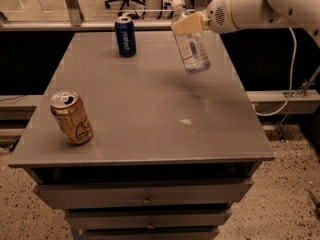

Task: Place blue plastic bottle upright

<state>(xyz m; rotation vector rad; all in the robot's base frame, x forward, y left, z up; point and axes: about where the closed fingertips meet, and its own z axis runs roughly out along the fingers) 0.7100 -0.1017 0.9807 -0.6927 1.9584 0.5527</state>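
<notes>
The cream 2-finger gripper [190, 23] is grasping the clear slim plastic bottle [194, 51] by its upper part and holding it tilted, cap uppermost, above the grey metal table [150, 109]. A dark blue soda can [125, 36] is standing left of the gripper, and a gold soda can [71, 117] far to its lower left.

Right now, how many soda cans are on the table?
2. The dark blue can is at the far edge; the gold can is near the front left corner. The gripper holds the bottle above the far right.
</notes>
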